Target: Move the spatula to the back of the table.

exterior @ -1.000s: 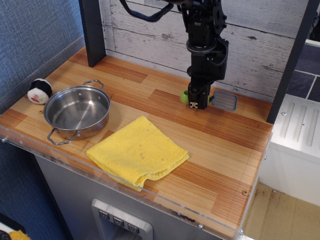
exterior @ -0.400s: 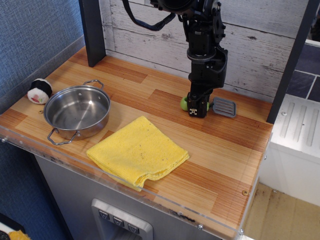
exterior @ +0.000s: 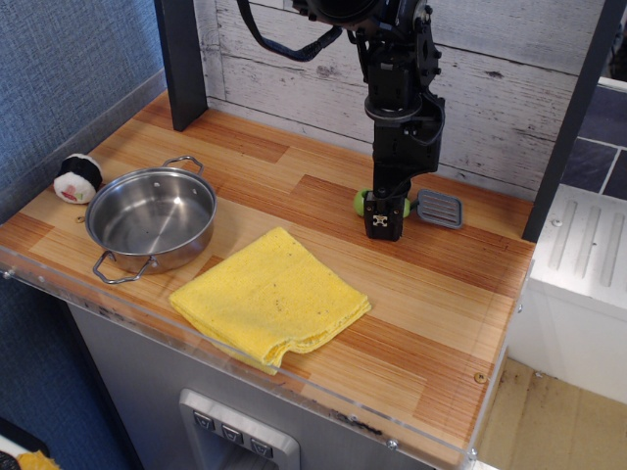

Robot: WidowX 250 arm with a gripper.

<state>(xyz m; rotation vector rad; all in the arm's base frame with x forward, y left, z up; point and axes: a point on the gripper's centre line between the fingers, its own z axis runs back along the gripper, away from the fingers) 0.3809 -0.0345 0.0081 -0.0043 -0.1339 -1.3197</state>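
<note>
The spatula point(exterior: 431, 207) lies on the table point(exterior: 323, 196) just behind the claw point(exterior: 383, 231) — handle hidden (blade right); whether the claw grips it, I cannot tell.

The arm point(exterior: 397, 108) hides most of the spatula point(exterior: 438, 208) handle, and whether the fingers point(exterior: 382, 227) grip it.

Lime-and-grey spatula point(exterior: 431, 207), yellow cloth point(exterior: 270, 298), striped table point(exterior: 294, 186)
</note>
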